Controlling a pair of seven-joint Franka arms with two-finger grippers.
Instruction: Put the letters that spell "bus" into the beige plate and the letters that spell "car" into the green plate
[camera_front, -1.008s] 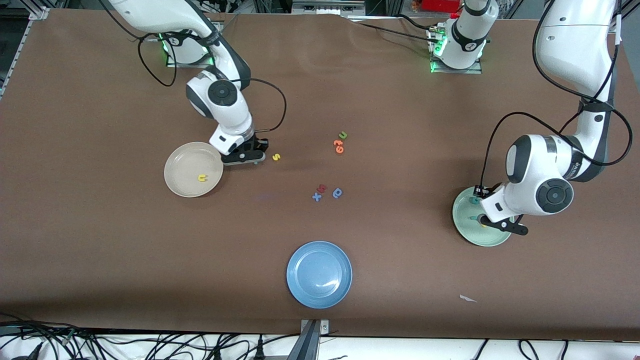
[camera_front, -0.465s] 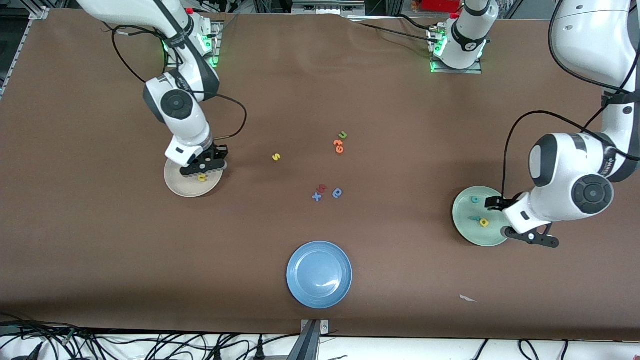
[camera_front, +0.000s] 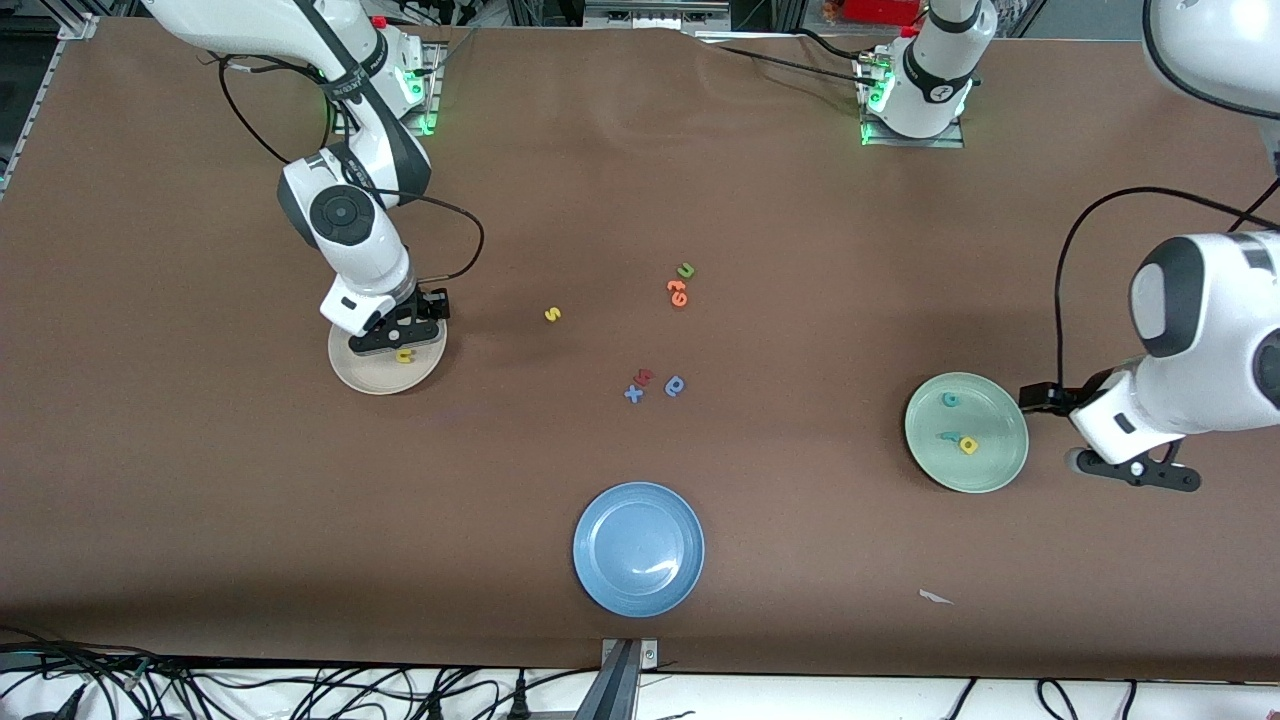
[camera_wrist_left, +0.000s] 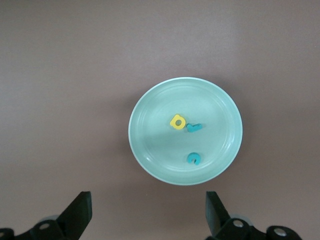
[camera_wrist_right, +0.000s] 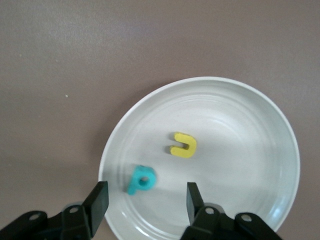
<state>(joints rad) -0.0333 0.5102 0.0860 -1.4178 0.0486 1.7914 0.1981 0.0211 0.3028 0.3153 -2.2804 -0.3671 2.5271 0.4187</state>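
right gripper (camera_wrist_right: 145, 200) released over beige plate (camera_front: 362, 375), teal b (camera_wrist_right: 141, 179) lay in it | left gripper (camera_wrist_left: 147, 212) spread empty beside green plate (camera_front: 990, 470)

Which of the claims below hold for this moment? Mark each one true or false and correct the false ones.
1. The yellow s lies in the beige plate. False: it lies on the bare table, toward the middle from that plate.
2. The green plate holds three letters: a teal c, a teal r and a yellow a. True.
3. The right pincer is shut on the teal b. False: its fingers stand apart over the beige plate and the b lies in the plate beside the yellow u.
4. The left pincer is open and holds nothing. True.
5. The blue plate has a letter in it. False: nothing lies in it.
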